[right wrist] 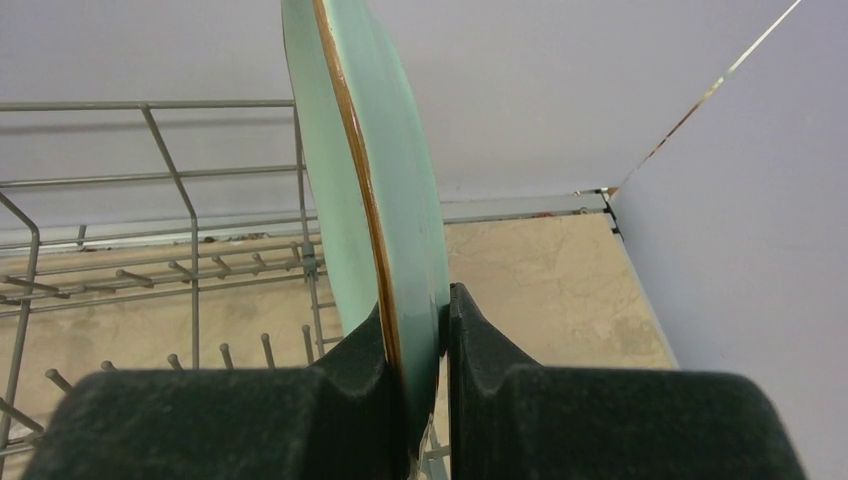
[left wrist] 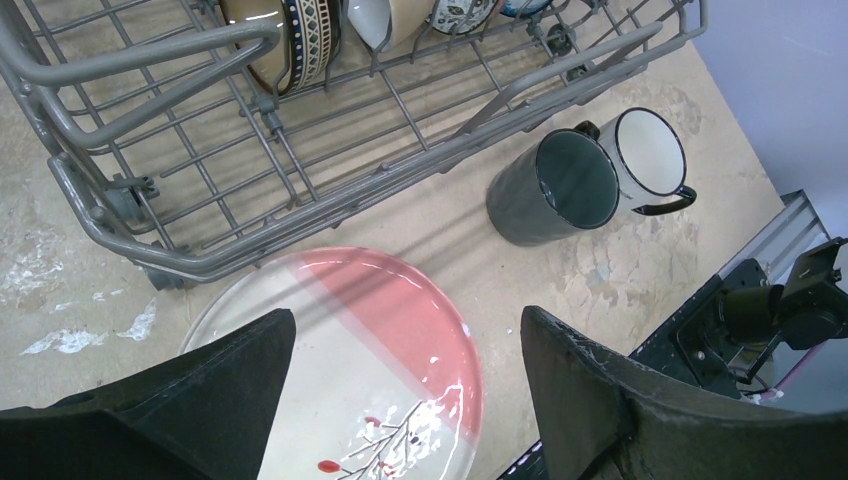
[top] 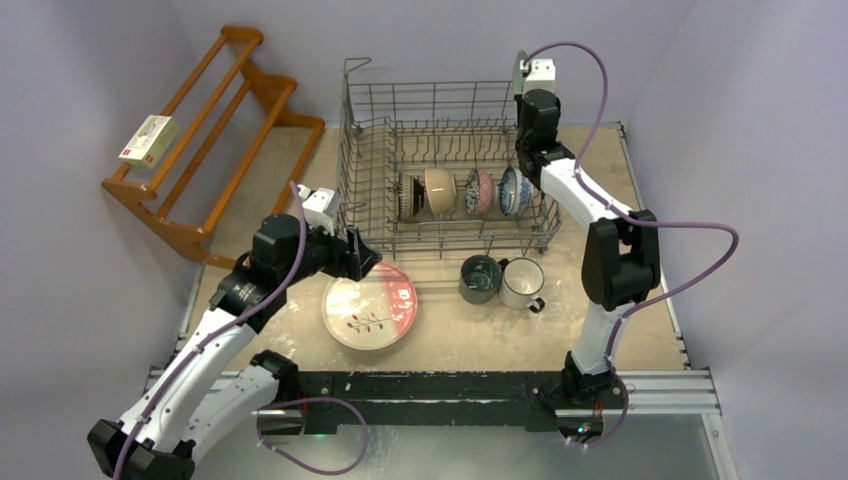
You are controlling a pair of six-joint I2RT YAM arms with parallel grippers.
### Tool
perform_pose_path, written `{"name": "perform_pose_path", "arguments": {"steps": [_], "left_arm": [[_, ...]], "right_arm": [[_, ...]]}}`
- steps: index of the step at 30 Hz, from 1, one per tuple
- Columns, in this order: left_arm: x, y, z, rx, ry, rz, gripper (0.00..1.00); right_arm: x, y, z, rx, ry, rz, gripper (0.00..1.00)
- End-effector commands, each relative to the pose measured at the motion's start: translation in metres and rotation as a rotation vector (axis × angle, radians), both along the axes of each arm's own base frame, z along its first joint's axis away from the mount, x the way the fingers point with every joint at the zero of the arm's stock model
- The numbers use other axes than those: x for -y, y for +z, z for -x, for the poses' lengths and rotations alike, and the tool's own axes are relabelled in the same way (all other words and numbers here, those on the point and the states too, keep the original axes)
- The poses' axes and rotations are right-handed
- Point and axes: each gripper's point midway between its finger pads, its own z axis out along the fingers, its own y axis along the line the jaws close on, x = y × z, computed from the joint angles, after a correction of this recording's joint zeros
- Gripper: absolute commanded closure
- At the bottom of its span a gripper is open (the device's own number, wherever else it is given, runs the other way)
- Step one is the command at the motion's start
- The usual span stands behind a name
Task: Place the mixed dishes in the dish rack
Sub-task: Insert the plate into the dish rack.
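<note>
The mint green plate (right wrist: pixel 365 180) is pinched at its lower rim by the right claw (right wrist: pixel 415 330), whose two fingers are drawn in narrow on the plate's thickness. The plate stands on edge and close to upright, its rim line running straight away from the wrist. It hangs over the far right corner of the dish rack (top: pixel 346 150), above the wires and touching none that I can see. In the wrist view the open tines of the rack floor lie below the plate and off to one side. The move most likely turns on this: the plate probably has to come down and sideways, toward the rack's middle, with its thin edge lined up with a gap between two tines. Seen from above, the four bowls (top: pixel 465 192) already racked stand on edge in a row along the near side. The held plate looks turned about the same way as they are, so little twisting should be needed. The pink-and-white plate (top: pixel 370 305) lies flat on the surface (top: pixel 450 335) just in front of the rack's near wall. The left claw (left wrist: pixel 407 315) hangs over the plate's rim with its fingers spread wide and nothing between them. The left arm is plainly the nearer one to that plate. The dark mug (top: pixel 480 278) and the white mug (top: pixel 523 282) stand touching each other on the surface, closer to the right arm's base.
</note>
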Motion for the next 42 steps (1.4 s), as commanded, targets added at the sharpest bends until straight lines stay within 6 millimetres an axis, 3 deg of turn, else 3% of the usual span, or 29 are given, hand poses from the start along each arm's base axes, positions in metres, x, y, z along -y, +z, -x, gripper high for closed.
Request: {"name": "perform_pose_path", "arguments": {"steps": [1,21,33,42], "left_arm": [[-0.002,0.003,-0.002,0.034,-0.001,-0.017,0.19],[-0.003,0.004,-0.003,0.038,0.002,-0.018,0.19],[-0.003,0.003,-0.003,0.035,0.003,-0.020,0.19],[-0.002,0.001,-0.003,0.028,0.002,-0.023,0.18]], "right_arm": [[-0.002,0.089,-0.001,0.271,-0.002,-0.080,1.00],[-0.014,0.002,-0.021,0.115,0.018,-0.114,1.00],[-0.029,-0.037,-0.025,0.026,0.057,-0.202,1.00],[-0.030,-0.059,-0.026,-0.024,0.030,-0.245,0.87]]}}
